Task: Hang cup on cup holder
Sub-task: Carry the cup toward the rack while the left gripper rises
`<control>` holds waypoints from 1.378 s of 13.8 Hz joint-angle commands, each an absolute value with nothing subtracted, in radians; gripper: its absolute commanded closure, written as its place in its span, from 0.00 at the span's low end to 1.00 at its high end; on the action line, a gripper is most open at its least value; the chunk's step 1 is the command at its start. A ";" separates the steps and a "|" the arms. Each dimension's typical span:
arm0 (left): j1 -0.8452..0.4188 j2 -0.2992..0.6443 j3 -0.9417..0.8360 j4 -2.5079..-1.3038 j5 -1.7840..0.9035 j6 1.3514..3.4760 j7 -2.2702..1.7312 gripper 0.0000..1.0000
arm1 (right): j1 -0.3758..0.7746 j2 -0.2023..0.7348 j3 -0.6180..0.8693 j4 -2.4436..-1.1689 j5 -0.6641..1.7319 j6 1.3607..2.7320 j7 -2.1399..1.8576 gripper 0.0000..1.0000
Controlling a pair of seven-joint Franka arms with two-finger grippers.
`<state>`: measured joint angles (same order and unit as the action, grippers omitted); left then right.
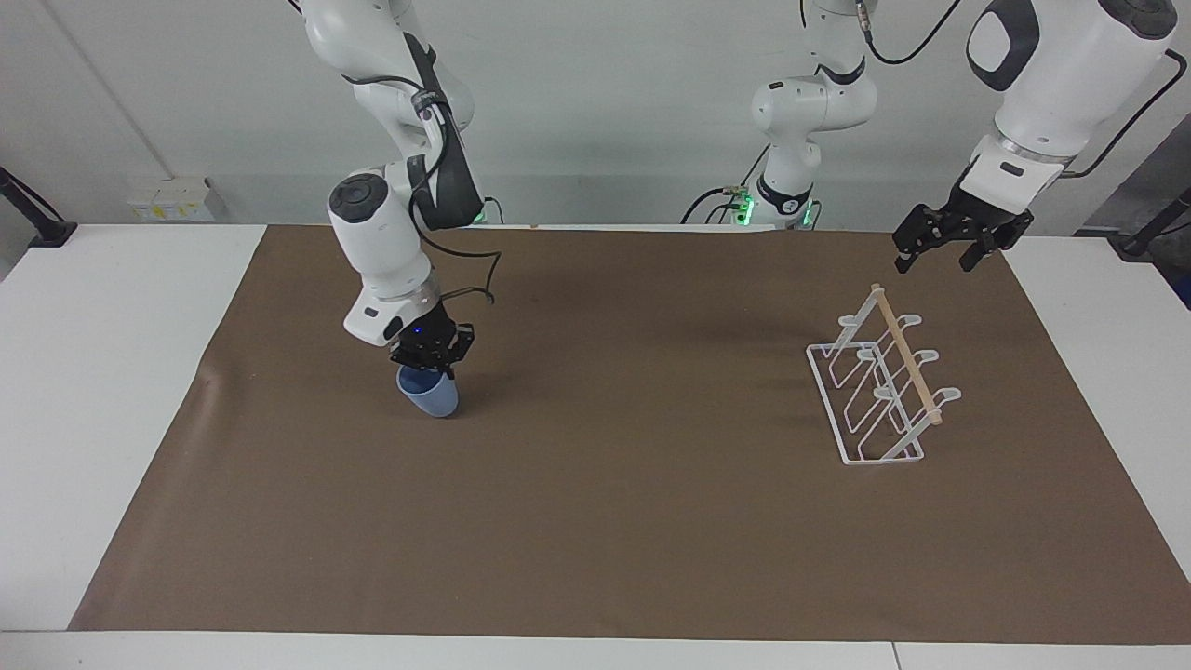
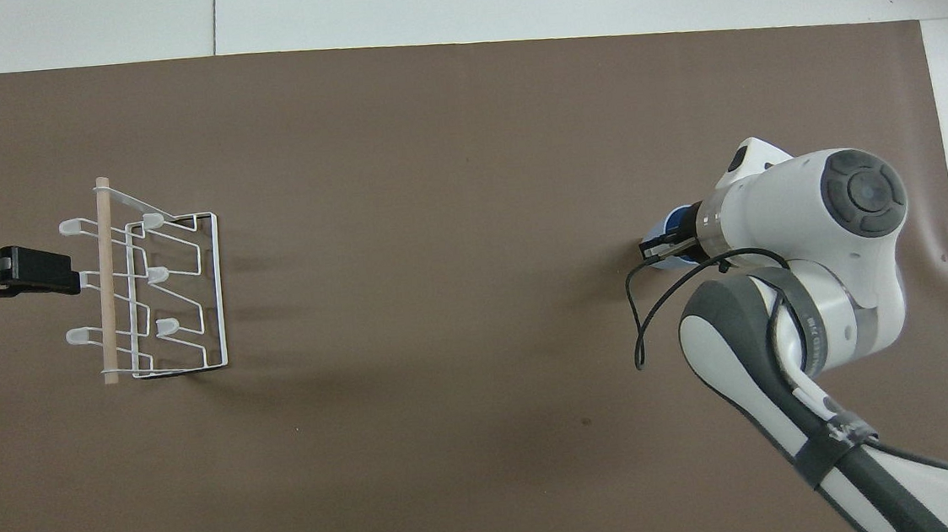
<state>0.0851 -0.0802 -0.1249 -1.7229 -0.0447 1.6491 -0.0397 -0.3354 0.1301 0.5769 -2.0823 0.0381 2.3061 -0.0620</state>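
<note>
The light blue cup (image 1: 429,394) hangs tilted, clamped at its rim in the right gripper (image 1: 430,358) over the brown mat (image 1: 595,521), well apart from the white wire cup holder (image 1: 879,391), while the left gripper (image 1: 942,253) waits, fingers spread, over the mat's edge.

White table (image 1: 112,372), brown mat (image 1: 614,521) on it, cup holder (image 1: 879,391) on mat

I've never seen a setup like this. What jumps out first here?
The right gripper grips a small blue cup by its rim, tilted, over the brown mat toward the right arm's end. At the left arm's end stands a white wire cup holder, empty, with the left gripper waiting in the air above the mat near it.
</note>
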 commanded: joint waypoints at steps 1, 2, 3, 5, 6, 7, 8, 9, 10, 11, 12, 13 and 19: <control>0.100 -0.101 -0.132 -1.746 -0.052 1.646 -0.031 0.00 | -0.275 0.149 0.580 -2.051 0.163 2.327 -0.066 1.00; 0.100 -0.101 -0.132 -1.746 -0.052 1.649 -0.031 0.00 | -0.253 0.149 0.580 -2.051 0.222 2.342 -0.064 1.00; 0.098 -0.101 -0.132 -1.746 -0.052 1.643 -0.034 0.00 | -0.235 0.149 0.580 -2.048 0.279 2.347 -0.066 1.00; 0.098 -0.106 -0.132 -1.749 -0.052 1.623 -0.035 0.00 | -0.201 0.149 0.580 -2.043 0.368 2.355 -0.066 1.00; 0.101 -0.107 -0.132 -1.747 -0.052 1.603 -0.035 0.00 | -0.184 0.150 0.580 -2.043 0.411 2.384 -0.067 1.00; 0.104 -0.109 -0.130 -1.741 -0.052 1.603 -0.040 0.00 | -0.157 0.155 0.580 -2.043 0.455 2.419 -0.067 1.00; 0.104 -0.113 -0.132 -1.733 -0.057 1.603 -0.073 0.00 | -0.131 0.156 0.580 -2.043 0.509 2.452 -0.067 1.00; 0.103 -0.117 -0.135 -1.733 -0.061 1.603 -0.166 0.00 | -0.105 0.160 0.580 -2.042 0.579 2.488 -0.067 1.00; 0.100 -0.120 -0.138 -1.741 -0.077 1.598 -0.287 0.00 | -0.069 0.167 0.580 -2.016 0.660 2.515 -0.069 1.00; 0.097 -0.126 -0.137 -1.746 -0.116 1.589 -0.396 0.00 | -0.037 0.182 0.580 -1.981 0.720 2.522 -0.069 1.00; 0.098 -0.127 -0.137 -1.746 -0.152 1.571 -0.511 0.00 | -0.019 0.192 0.580 -1.941 0.776 2.522 -0.071 1.00; 0.103 -0.127 -0.137 -1.746 -0.194 1.556 -0.597 0.00 | 0.004 0.201 0.580 -1.903 0.822 2.522 -0.069 1.00; 0.167 -0.167 -0.132 -1.822 -0.515 1.590 -1.007 0.00 | 0.058 0.193 0.578 -1.732 1.002 2.525 0.131 1.00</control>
